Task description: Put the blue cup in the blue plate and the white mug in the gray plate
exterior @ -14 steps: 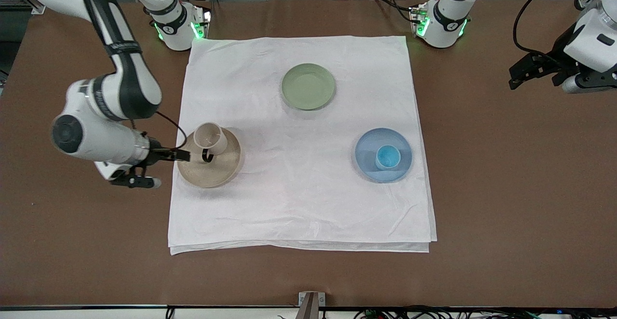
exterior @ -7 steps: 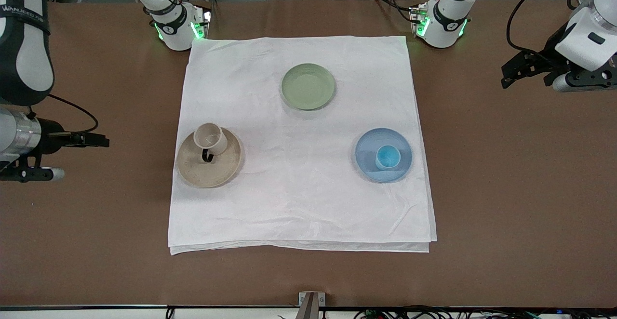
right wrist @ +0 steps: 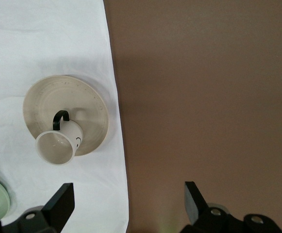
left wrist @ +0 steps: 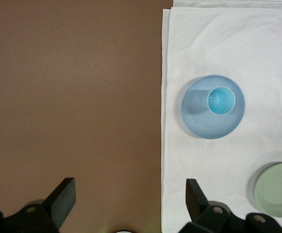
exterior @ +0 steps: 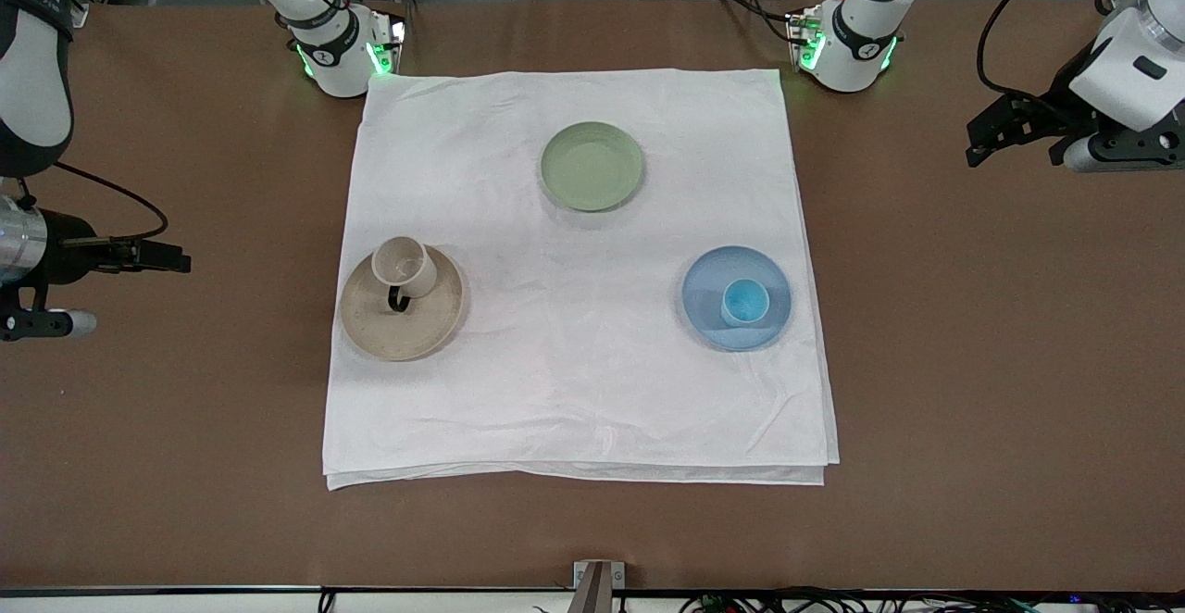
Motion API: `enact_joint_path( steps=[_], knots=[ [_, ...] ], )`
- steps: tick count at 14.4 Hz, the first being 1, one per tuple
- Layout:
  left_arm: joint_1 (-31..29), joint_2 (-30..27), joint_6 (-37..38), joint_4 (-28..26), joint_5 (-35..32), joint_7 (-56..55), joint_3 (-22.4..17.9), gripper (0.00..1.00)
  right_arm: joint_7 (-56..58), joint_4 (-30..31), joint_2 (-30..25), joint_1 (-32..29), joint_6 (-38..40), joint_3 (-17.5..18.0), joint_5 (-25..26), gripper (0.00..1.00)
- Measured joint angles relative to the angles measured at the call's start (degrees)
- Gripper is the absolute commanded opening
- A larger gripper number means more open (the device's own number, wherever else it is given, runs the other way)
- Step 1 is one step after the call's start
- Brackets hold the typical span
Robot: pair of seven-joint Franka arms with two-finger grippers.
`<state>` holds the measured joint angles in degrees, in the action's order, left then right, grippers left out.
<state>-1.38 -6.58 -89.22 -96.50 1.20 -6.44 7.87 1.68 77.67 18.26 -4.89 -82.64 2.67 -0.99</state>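
The blue cup (exterior: 743, 302) stands upright in the blue plate (exterior: 704, 315), toward the left arm's end of the white cloth. The white mug (exterior: 403, 266) stands on the gray plate (exterior: 412, 335), its dark handle toward the front camera. My right gripper (exterior: 174, 259) is open and empty above bare table off the cloth's edge, apart from the mug. My left gripper (exterior: 978, 143) is open and empty over bare table at the left arm's end. The left wrist view shows the cup (left wrist: 221, 100) in the blue plate (left wrist: 199, 122). The right wrist view shows the mug (right wrist: 58, 145) on the gray plate (right wrist: 43, 97).
A pale green plate (exterior: 592, 166) lies empty on the white cloth (exterior: 574, 391), nearer the robots' bases. The cloth covers the middle of the brown table (exterior: 972, 363). The arm bases stand at the cloth's two corners nearest the robots.
My right gripper has drawn away from the mug's handle, off the cloth toward its own end of the table. The mug stays on the gray plate. The left gripper barely shifted.
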Motion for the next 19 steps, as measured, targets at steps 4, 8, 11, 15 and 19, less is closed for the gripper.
enact_joint_path(
  steps=[4, 8, 11, 15, 19],
  knots=[
    [0.0, 0.0, 0.0, 0.0, 0.0, 0.3, 0.0, 1.0, -0.1, -0.2, -1.0, 0.8, 0.5, 0.6, 0.1, 1.0],
    [-0.1, 0.0, 0.3, 0.0, 0.0, 0.3, -0.3, 1.0, -0.3, 3.2, -7.2, 1.2, 1.7, 0.5, 0.2, 1.0],
    [-0.2, -0.1, 0.3, 0.0, 0.0, 0.3, -0.3, 1.0, -0.3, 7.6, -11.7, 3.6, 1.9, -0.7, 0.3, 1.0],
    [-0.2, -0.1, 0.3, 0.2, 0.0, 0.3, -0.3, 1.0, -0.5, 11.6, -15.9, 6.9, 1.6, -3.9, 0.7, 1.0],
    [-0.2, -0.1, 0.3, 0.4, 0.0, 0.3, -0.4, 1.0, -0.5, 15.4, -21.7, 6.9, 1.6, -4.7, 0.8, 1.0]
  ],
)
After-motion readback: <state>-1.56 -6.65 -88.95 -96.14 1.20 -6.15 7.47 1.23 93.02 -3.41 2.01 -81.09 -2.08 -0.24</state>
